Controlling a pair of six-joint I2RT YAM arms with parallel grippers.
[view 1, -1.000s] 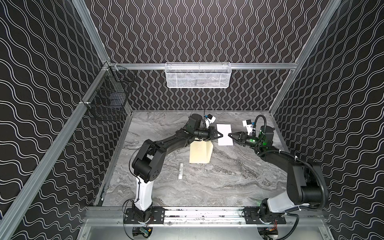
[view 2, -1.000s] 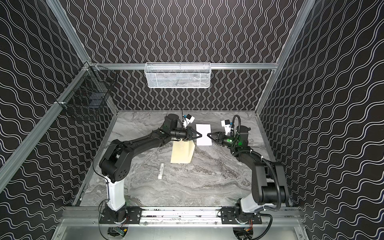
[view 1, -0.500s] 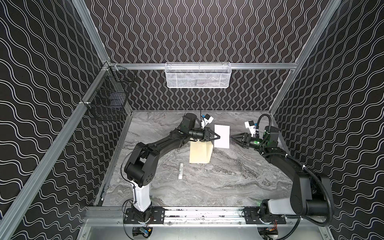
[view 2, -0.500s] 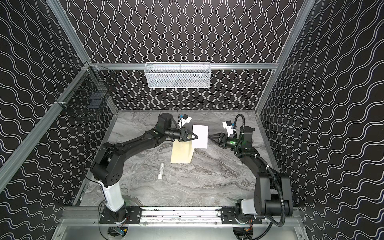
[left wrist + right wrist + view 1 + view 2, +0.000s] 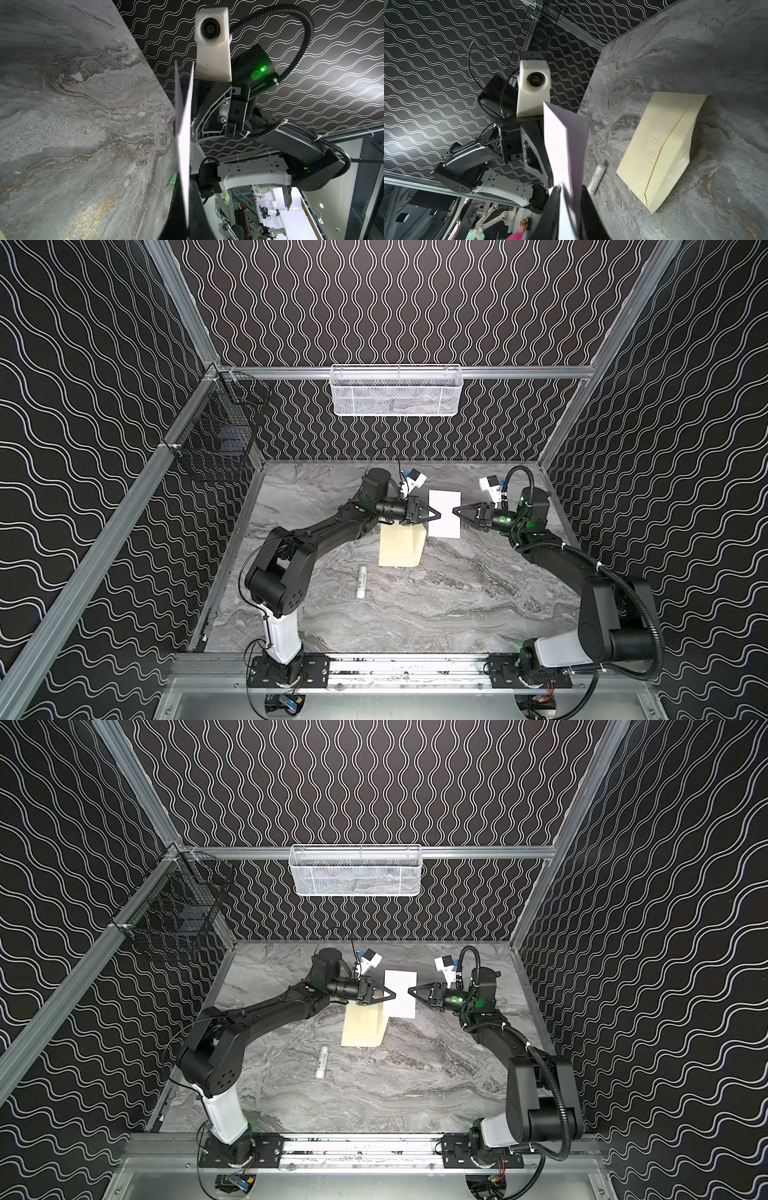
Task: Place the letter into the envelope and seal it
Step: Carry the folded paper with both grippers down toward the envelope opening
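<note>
1. the grey marbled bench (image 5: 436,605) is ringed by black walls with a wavy white pattern. a white basket (image 5: 397,391) hangs on the back rail and a black basket (image 5: 220,445) on the left rail, both well above the work.
2. a small white stick (image 5: 362,581) lies on the bench near the envelope's near left corner, not touching it.
3. the envelope (image 5: 401,547) lies flat on the bench near the middle. in both top views the left hand (image 5: 437,514) and its wrist hang over its far end and hide that edge.
4. the letter (image 5: 445,506) is up off the bench between the two hands, just right of the envelope. in the top right view it covers the envelope's far right corner.
5. the left hand is clamped on the letter's left edge. the right hand (image 5: 455,512) faces it, its tips drawn together on the right edge.
6. the letter is plain white and blank. in the left wrist view it shows almost edge-on (image 5: 185,128). in the right wrist view (image 5: 564,145) it is bent along a crease into a shallow v, with the paper running down between the dark fingers (image 5: 550,207).
7. the envelope is cream in the right wrist view (image 5: 654,149), with a pointed flap line across its face.
</note>
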